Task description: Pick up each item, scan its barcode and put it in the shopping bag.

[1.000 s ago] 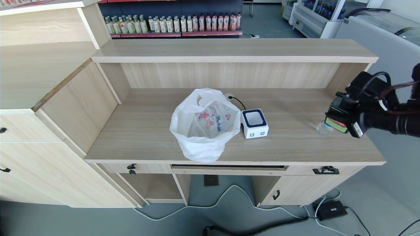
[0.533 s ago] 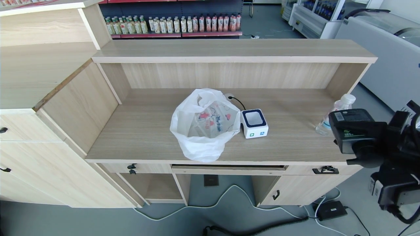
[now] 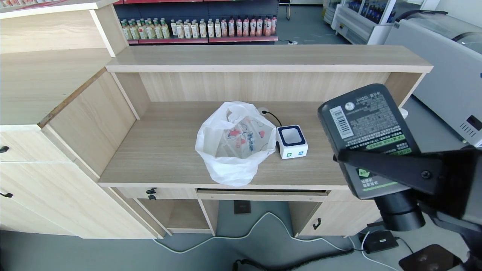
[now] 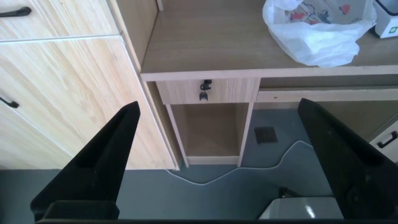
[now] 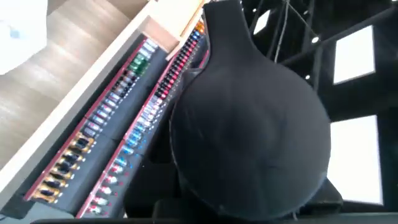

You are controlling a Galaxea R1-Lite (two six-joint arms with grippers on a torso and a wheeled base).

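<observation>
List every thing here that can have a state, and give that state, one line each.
shopping bag: mouth open, on the counter.
scanner: window facing up, cable attached.
black container: held in the air, barcode label showing.
right gripper: shut on the black container.
left gripper: open, empty.

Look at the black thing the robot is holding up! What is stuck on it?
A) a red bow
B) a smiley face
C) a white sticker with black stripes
C: the black item held up in front of the counter carries a white barcode label near its upper corner, beside blocks of small print.
</observation>
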